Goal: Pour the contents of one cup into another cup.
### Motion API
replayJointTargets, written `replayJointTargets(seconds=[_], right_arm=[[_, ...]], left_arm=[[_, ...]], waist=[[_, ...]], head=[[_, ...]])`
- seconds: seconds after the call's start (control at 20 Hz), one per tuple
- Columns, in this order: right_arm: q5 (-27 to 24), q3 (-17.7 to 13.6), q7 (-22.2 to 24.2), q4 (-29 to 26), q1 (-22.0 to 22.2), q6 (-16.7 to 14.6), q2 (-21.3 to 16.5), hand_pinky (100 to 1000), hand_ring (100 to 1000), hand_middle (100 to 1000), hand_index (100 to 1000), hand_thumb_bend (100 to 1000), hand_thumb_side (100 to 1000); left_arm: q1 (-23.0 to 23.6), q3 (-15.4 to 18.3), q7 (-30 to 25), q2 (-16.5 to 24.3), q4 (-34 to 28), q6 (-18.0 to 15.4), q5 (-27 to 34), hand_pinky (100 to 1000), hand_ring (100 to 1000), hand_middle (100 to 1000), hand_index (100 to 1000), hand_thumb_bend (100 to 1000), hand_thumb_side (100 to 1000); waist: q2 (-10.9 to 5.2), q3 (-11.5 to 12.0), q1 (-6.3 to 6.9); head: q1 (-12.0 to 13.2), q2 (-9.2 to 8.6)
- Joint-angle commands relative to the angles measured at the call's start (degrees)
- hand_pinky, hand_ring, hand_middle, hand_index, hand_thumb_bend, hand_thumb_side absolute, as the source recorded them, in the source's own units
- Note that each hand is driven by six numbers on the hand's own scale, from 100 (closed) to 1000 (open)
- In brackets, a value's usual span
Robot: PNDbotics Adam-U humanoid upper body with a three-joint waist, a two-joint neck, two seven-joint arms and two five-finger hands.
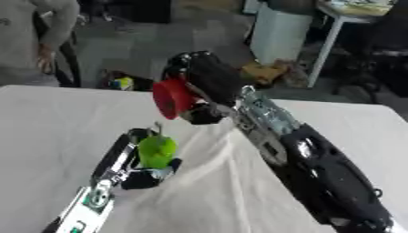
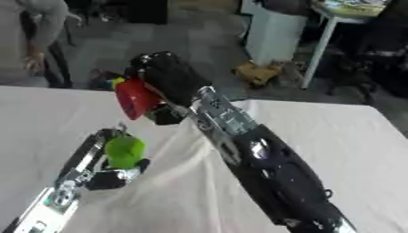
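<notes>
Nearest the camera, the right arm (image 1: 318,168) runs from the lower right corner up toward the middle, the biggest thing in view, black with silver joints. Under everything lies the table (image 1: 48,132), covered in a white cloth that creases between the arms. From the lower left comes the left arm (image 1: 99,191), slimmer in view.

At the end of the right arm, the right hand (image 1: 209,75) is curled round the red cup (image 1: 171,99), held up off the table and tipped onto its side, mouth seemingly toward the left. Below it and nearer, the left hand (image 1: 151,175) is wrapped round the green cup (image 1: 157,151), which stands about upright, low over the cloth. The red cup is above and just beyond the green one, apart from it.

Both cups look like small light plastic: stiff enough to take by the side wall, smooth enough to slip, and easy to tilt too far. A hold around the middle of the wall, as now, seems right.

Neither cup's contents can be seen. Blur hides the red cup's rim, and the right hand's fingers hide its far side. The green cup's base is a little off the table, though the left hand partly covers it.
</notes>
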Motion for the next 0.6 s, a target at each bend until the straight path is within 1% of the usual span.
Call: replayJointTargets(seconds=[0.05, 0.6], right_arm=[[0.39, -0.8, -0.09, -0.69, -1.39, -0.2, -1.34, 513, 399, 472, 597, 100, 100], [0.79, -0.81, -0.24, -0.88, -1.47, -0.46, -1.39, 514, 407, 473, 596, 100, 100]], left_arm=[[-0.93, -0.09, -0.07, 0.71, -1.26, -0.16, 0.02, 100, 225, 339, 569, 259, 241], [-0.96, -0.02, -0.02, 0.72, -1.38, -0.16, 0.03, 100, 224, 339, 569, 258, 241]], waist=[[-1.13, -0.01, 0.19], [-1.11, -0.14, 0.09]], head=[[0.08, -0.38], [0.24, -0.46]])
